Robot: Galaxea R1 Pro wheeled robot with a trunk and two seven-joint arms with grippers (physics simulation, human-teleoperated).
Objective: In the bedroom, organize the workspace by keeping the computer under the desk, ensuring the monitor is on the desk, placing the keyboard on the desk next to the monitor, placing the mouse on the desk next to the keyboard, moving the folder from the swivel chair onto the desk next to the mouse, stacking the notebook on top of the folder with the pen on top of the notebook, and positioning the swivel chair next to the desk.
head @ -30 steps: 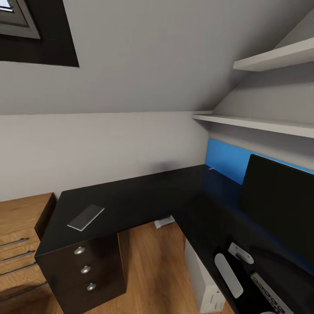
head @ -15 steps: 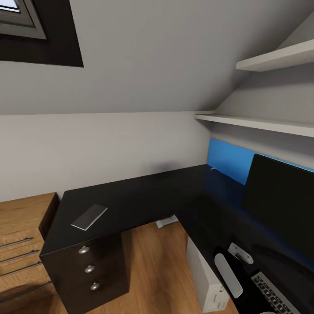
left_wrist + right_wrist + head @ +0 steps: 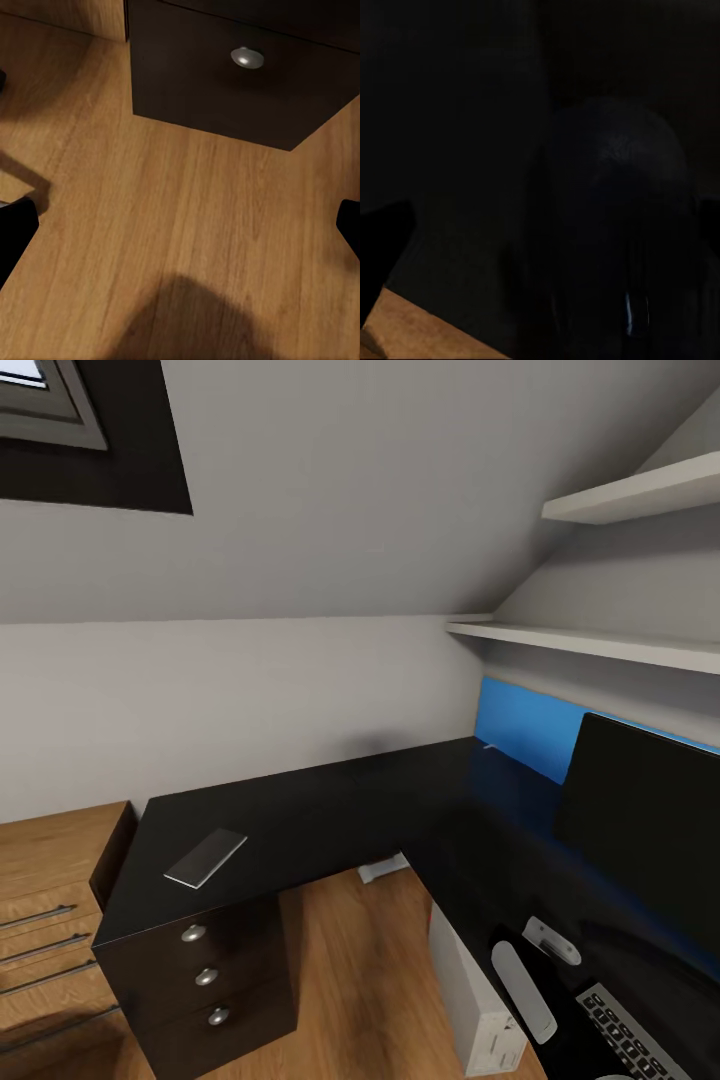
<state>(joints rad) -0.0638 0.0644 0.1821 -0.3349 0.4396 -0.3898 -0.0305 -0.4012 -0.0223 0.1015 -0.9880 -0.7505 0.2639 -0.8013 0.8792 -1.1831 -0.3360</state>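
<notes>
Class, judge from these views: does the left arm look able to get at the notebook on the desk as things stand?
Probably not yet: the notebook lies unobstructed on the desk, but the left gripper hangs open low over the floor beside the drawers.

One desk (image 3: 330, 810) with three knobbed drawers (image 3: 205, 977), one notebook (image 3: 205, 857), one monitor (image 3: 640, 825), one keyboard (image 3: 630, 1040), one computer (image 3: 475, 1000), two wall shelves (image 3: 600, 645), one wooden chest (image 3: 50, 900).

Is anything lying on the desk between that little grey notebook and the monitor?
Nothing visible does. The notebook lies alone at the desk's left end, above the drawers. The black top runs bare round the corner to the monitor, with the keyboard nearer the camera.
</notes>
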